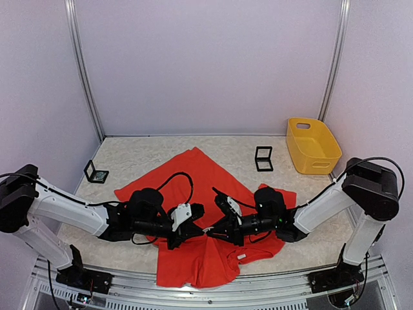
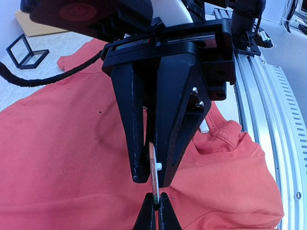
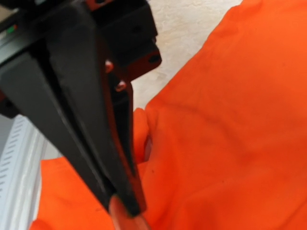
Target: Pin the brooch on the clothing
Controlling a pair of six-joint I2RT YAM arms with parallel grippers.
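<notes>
Two claws meet tip to tip low in the middle of the top view, just above the shirt (image 1: 200, 174). Lowest in that frame runs the metal rail (image 1: 193, 296), with the shirt's collar and its white label (image 1: 242, 256) just above it.

In the left wrist view, the left claw (image 2: 157, 213) is clenched on the bottom edge of the brooch (image 2: 154, 188), a thin disc seen edge-on. The right claw (image 2: 152, 177) comes from the top of the frame and pinches the disc's upper part from both sides. The right wrist view shows those fingers drawn together with something pink at their tips.

The brooch hangs in the air over the red cloth near the collar, so I judge this a re-grip between claws, with the pinning not yet begun. The next move likely calls for one claw to let go without tilting the disc. The pin must then be brought down onto soft cloth that will give way under it.

Open room lies mainly toward the top of the frame. Bare table (image 1: 148, 152) shows past the shirt, with one black frame (image 1: 96, 172) at left and another (image 1: 263, 158) right of centre. A yellow bin (image 1: 322, 158) stands at upper right, and walls close off the far side and both flanks.
</notes>
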